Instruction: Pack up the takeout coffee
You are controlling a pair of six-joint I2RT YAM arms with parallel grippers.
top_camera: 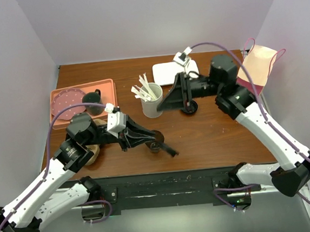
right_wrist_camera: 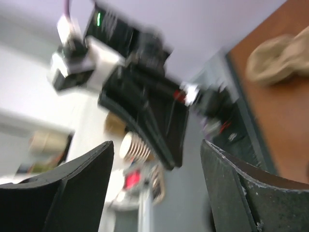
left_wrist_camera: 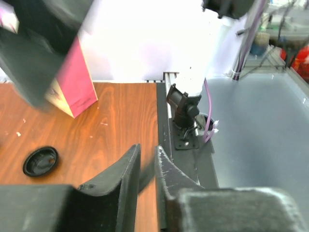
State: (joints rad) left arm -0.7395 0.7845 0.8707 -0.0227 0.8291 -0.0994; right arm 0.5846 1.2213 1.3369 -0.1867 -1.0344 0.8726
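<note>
Probably light, thin-walled and easily crushed, so best pinched gently low round the paper wall: takeout coffee point(top_camera: 189, 108) on table point(top_camera: 227, 137) well below spread, empty right gripper point(top_camera: 175, 107), left gripper point(left_wrist_camera: 147, 150) almost pressed together, holding a thin black thing.

No text, label, brand or number can be read in any view — the pink bag point(left_wrist_camera: 72, 84) shows only a blurred pale patch, nothing legible.

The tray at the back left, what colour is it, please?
Salmon pink tray, clearest in the top external view.
</note>
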